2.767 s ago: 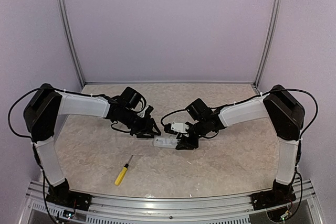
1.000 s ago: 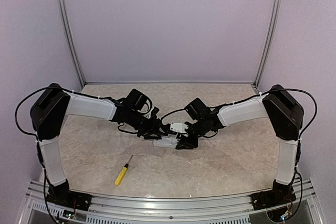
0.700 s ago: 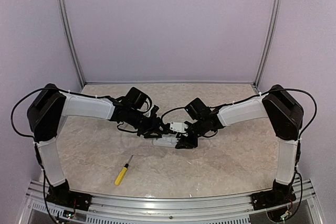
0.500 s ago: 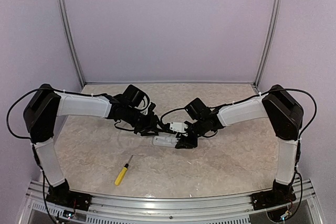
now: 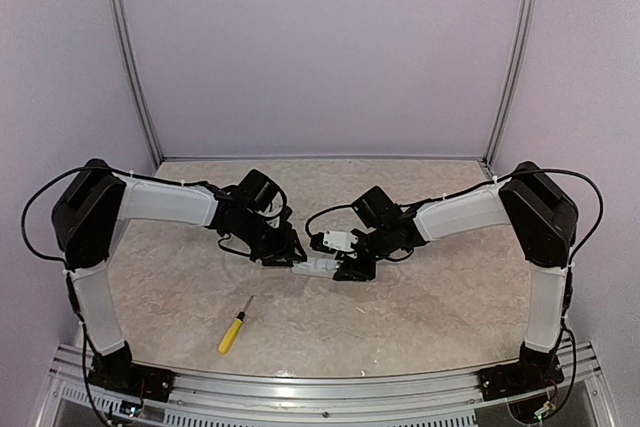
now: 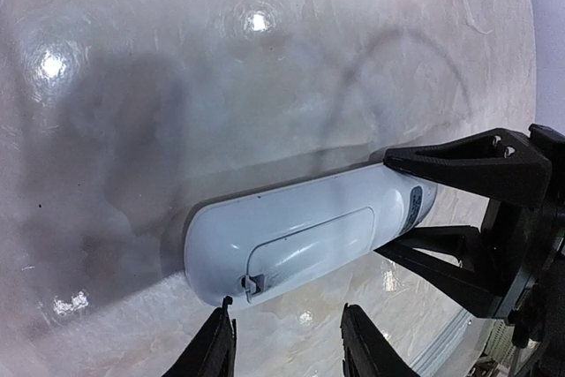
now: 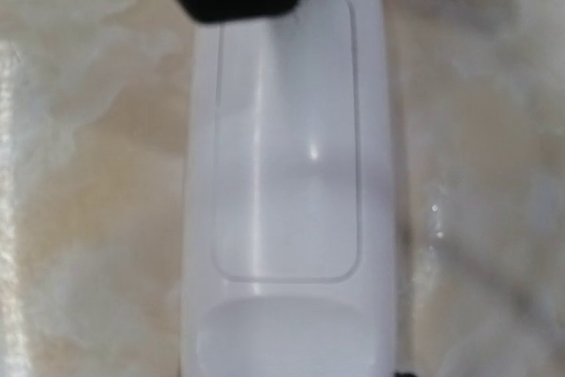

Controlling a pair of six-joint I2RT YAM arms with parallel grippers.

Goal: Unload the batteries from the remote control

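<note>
While the remote control is laid flat on the table at the middle, between the two arms, one of its ends is clamped between the fingers of the right gripper, which are pressed against its two long sides. Its back face is turned upward, and the battery cover is seen closed in its place, with a small catch at the end away from the right gripper. The left gripper is held just beside the free end of the remote control, by the catch; its fingers are parted and nothing is held between them. Whether a fingertip touches the catch cannot be told. A yellow-handled screwdriver is seen lying well apart, nearer the left arm's base
</note>
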